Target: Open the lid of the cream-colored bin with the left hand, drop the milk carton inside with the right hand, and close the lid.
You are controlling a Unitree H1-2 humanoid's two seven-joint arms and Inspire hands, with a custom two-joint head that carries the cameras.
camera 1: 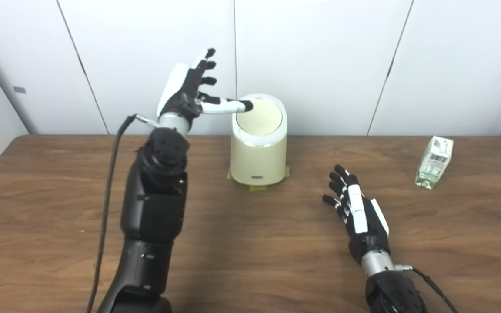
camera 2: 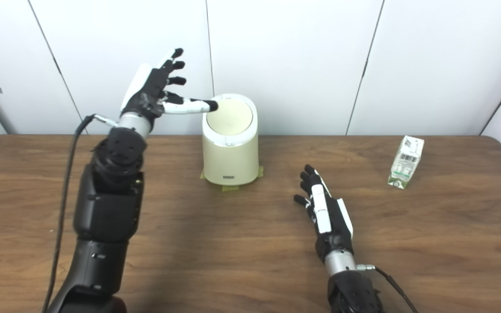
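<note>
Rounded, smooth cream bin (camera 1: pixel 258 148) on wood-grain bench (camera 1: pixel 250 243); left robot hand (camera 1: pixel 188 89) beside it and right robot hand (camera 1: pixel 357 213) are both spread, empty; boxy milk carton (camera 1: pixel 435 161) well right.

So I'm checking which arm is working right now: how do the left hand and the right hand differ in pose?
The left hand is raised beside the cream-colored bin, its thumb reaching over the lid; the right hand lies low over the table. The left hand is at the bin; the right hand is apart from the milk carton. Both are open and hold nothing.
</note>
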